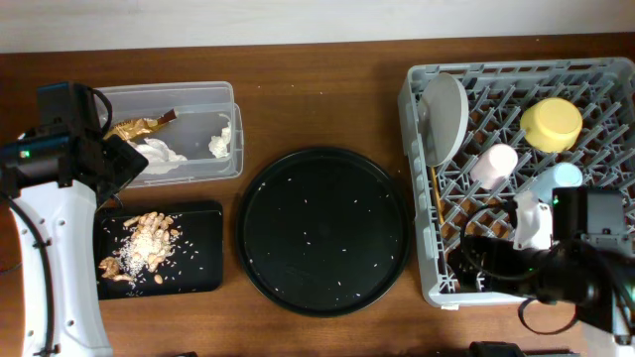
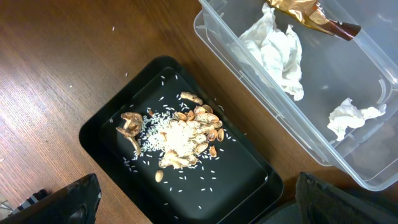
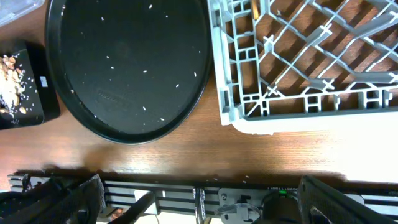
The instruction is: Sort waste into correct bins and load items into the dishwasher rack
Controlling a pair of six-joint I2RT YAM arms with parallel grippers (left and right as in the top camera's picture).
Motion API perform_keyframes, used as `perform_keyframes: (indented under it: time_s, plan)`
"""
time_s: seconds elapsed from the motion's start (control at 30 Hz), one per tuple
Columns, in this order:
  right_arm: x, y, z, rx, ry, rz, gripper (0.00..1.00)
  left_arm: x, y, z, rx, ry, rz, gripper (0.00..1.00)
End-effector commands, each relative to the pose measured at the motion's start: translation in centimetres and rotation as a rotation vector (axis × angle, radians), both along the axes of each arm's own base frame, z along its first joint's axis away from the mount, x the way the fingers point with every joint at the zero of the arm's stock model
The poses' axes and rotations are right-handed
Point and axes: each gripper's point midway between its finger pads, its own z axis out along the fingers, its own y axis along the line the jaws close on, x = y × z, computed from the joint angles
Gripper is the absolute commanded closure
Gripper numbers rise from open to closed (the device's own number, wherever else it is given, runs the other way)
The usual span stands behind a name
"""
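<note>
On the brown wooden table [image 1: 327, 99], left gripper [image 2: 199, 208] and right gripper [image 3: 199, 202] both stand spread, empty; the crumb-flecked large round black tray [image 1: 260, 188] lies between them, nearer the right.

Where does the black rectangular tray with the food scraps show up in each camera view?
Overhead: the black rectangular tray sits lower left, just below the clear tub in the picture and left of the round black tray.
Left wrist: it fills the centre, with the clear tub at upper right.
Right wrist: it is at the left edge, cut off, beside the round black tray.
Shared landmark: the tan food scraps heaped on it, visible in all three.
</note>
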Motion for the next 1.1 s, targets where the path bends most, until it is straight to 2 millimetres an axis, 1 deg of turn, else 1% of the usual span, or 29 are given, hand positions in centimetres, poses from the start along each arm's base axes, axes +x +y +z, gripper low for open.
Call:
perform_keyframes:
  time_s: [0.0, 0.07, 0.2, 0.33, 0.4, 0.47, 0.5, 0.63, 0.77, 0.83, 1.0, 1.07]
  plan:
    - [1.2, -0.1, -0.6, -0.011, -0.040, 0.006, 0.02, -0.1, 0.2, 0.3, 0.004, -0.007, 0.005, 0.01]
    - [2.1, 0.0, -1.4, -0.009, -0.123, 0.010, 0.02, -0.1, 0.2, 0.3, 0.005, -0.007, 0.005, 0.01]
    - [3.3, 0.9, -3.8, 0.029, -0.319, 0.036, 0.02, -0.1, 0.2, 0.3, 0.005, -0.007, 0.005, 0.01]
    - [4.8, 2.7, -6.3, 0.084, -0.596, 0.151, 0.02, -0.1, 0.2, 0.3, 0.005, -0.007, 0.005, 0.01]
    - [5.4, 3.3, -7.8, 0.106, -0.703, 0.187, 0.02, -0.1, 0.2, 0.3, 0.005, -0.007, 0.005, 0.01]
    - [6.0, 3.7, -8.5, 0.116, -0.810, 0.213, 0.02, -0.1, 0.2, 0.3, 0.005, -0.007, 0.005, 0.00]
    - [6.3, 3.8, -8.6, 0.113, -0.865, 0.224, 0.01, -0.1, 0.2, 0.3, 0.005, -0.007, 0.005, 0.00]
    - [6.5, 3.7, -8.9, 0.086, -0.993, 0.232, 0.02, -0.1, 0.2, 0.3, 0.005, -0.007, 0.005, 0.00]
    - [6.6, 3.4, -8.9, 0.049, -1.052, 0.216, 0.02, -0.1, 0.2, 0.3, 0.004, -0.007, 0.005, 0.01]
    - [6.8, 3.0, -8.5, 0.010, -1.085, 0.193, 0.02, -0.1, 0.2, 0.3, 0.004, -0.007, 0.005, 0.01]
    - [7.2, 2.8, -7.4, -0.024, -1.169, 0.162, 0.02, -0.1, 0.2, 0.3, 0.005, -0.007, 0.005, 0.01]
    - [7.7, 2.7, -6.7, -0.032, -1.246, 0.157, 0.02, -0.1, 0.2, 0.3, 0.004, -0.007, 0.005, 0.01]
